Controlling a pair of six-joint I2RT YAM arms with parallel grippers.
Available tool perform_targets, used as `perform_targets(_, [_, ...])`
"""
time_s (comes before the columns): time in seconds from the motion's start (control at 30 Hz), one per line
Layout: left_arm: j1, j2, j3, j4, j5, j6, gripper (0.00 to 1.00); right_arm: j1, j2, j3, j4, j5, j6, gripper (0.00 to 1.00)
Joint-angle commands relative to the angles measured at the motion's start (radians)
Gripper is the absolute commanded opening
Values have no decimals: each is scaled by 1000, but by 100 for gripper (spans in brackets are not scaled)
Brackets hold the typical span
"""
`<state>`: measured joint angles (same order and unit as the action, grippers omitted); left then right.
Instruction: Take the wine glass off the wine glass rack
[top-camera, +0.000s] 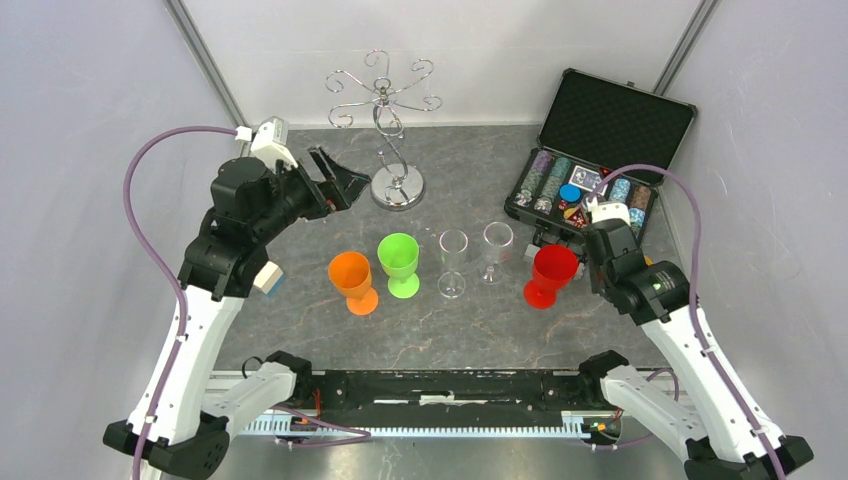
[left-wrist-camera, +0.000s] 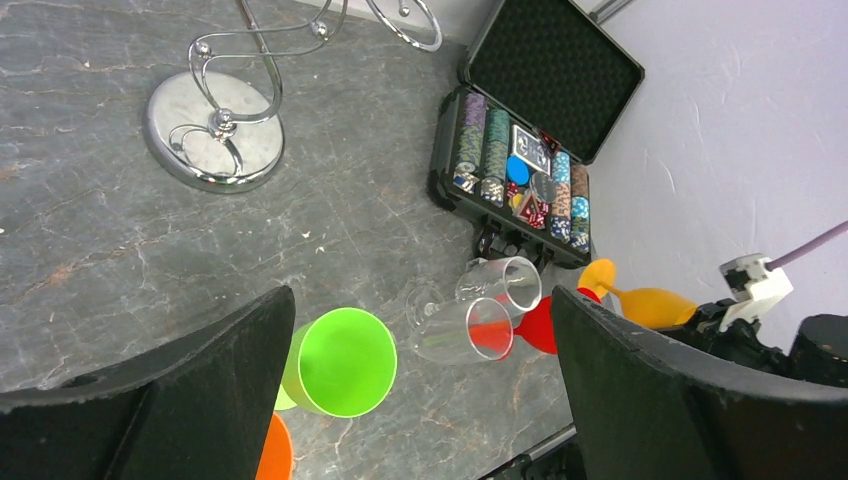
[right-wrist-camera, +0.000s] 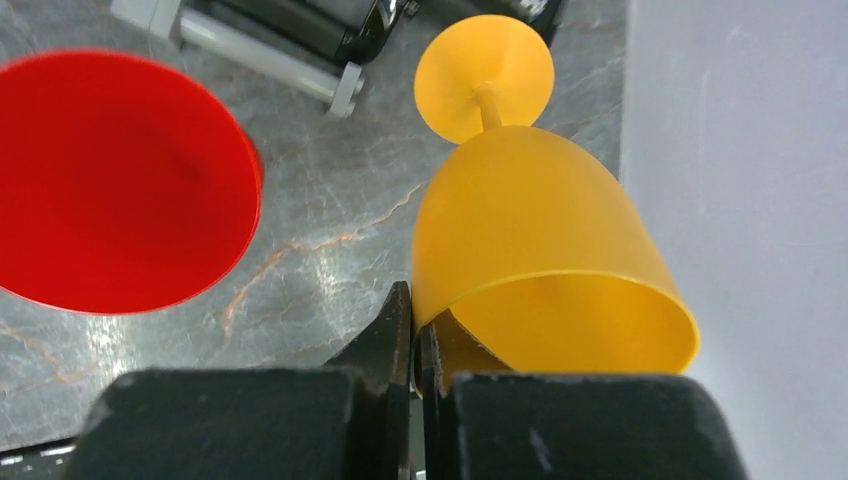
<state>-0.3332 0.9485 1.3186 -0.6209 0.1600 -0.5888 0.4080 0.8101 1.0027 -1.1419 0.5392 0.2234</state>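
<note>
The silver wine glass rack (top-camera: 384, 105) stands at the back centre on its round base (left-wrist-camera: 213, 125); no glass shows on its scroll arms. My right gripper (right-wrist-camera: 412, 310) is shut on the rim of a yellow wine glass (right-wrist-camera: 530, 230), which is tilted with its foot away from me. The glass also shows in the left wrist view (left-wrist-camera: 650, 302). In the top view my right arm (top-camera: 598, 248) hides it. My left gripper (top-camera: 335, 182) is open and empty, left of the rack's base.
Orange (top-camera: 352, 278), green (top-camera: 399, 260), two clear (top-camera: 453, 260) (top-camera: 497, 248) and red (top-camera: 550, 272) glasses stand in a row mid-table. An open black poker chip case (top-camera: 600, 160) lies at the back right. White walls close in both sides.
</note>
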Motion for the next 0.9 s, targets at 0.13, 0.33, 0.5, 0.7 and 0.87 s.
perform_targets(0.13, [2,-11,-10,-2,-12,62,100,-20,-9,-96,31,-190,-21,0])
perform_targets(0.33, [2,-23,-21,1,-28,68,100,-26,22,-92,-30,-260,-12,0])
perform_targets(0.5, [2,-43,-51,21,-38,64,100,-29,25,-62,-83,-290,4,0])
perform_targets(0.7, [2,-58,-70,26,-54,66,100,-28,35,-69,-99,-352,6,4])
perform_targets(0.87, [2,-67,-67,27,-54,71,100,-28,34,-70,-103,-337,9,9])
